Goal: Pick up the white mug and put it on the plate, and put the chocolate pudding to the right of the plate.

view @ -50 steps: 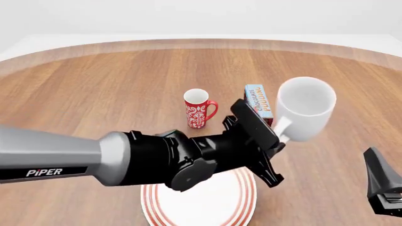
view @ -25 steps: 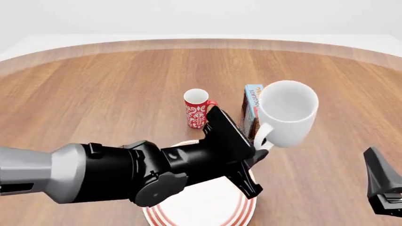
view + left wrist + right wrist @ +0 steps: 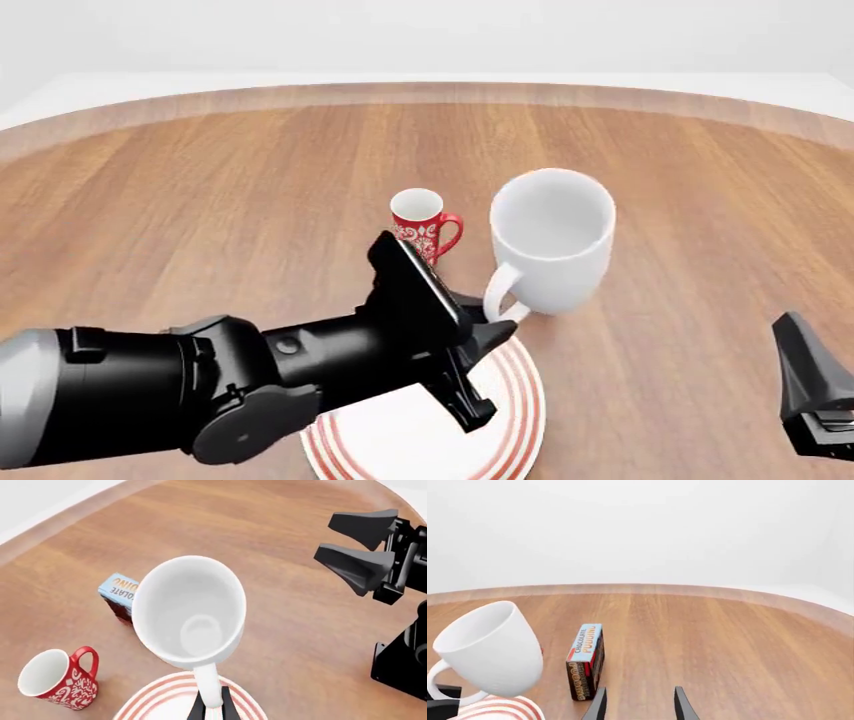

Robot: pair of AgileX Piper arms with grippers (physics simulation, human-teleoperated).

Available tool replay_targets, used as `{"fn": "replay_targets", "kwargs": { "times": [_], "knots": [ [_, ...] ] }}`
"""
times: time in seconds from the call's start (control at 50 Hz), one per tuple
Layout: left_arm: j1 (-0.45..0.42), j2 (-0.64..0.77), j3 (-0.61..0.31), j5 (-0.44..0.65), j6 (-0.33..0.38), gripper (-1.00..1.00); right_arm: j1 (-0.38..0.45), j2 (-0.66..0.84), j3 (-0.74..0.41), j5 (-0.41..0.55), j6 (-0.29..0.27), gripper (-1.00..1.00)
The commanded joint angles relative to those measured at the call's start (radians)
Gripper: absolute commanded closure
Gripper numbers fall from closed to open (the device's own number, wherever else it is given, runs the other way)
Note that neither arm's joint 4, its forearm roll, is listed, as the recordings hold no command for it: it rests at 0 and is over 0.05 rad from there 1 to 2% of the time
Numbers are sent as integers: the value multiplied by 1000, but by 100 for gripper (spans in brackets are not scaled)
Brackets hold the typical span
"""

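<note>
While white mug [image 3: 551,240] hangs by handle, airborne over plate's far rim, bring it inward over plate [image 3: 514,425] centre, level it, lower before release. Right pincer clamped on handle; left pincer apart, idle. Chocolate pudding [image 3: 586,661] upright on counter [image 3: 200,200]: wrist views show it, mug hides it in front view.

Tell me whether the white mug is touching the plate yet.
Apart. In the right wrist view the white mug hangs by its handle from the right gripper, its base clear above the plate.
</note>
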Motion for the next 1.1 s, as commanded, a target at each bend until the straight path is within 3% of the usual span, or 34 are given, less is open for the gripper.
{"fn": "replay_targets", "kwargs": {
  "times": [0.02,0.76,1.1],
  "knots": [
    [41,-89,79,-6,7,100,0,0,-1,-1,-3,-100],
    [164,-323,273,31,-31,100,4,0,-1,-3,-8,-100],
    [174,-348,330,39,-60,100,3,0,-1,-4,-9,-100]
  ]
}}
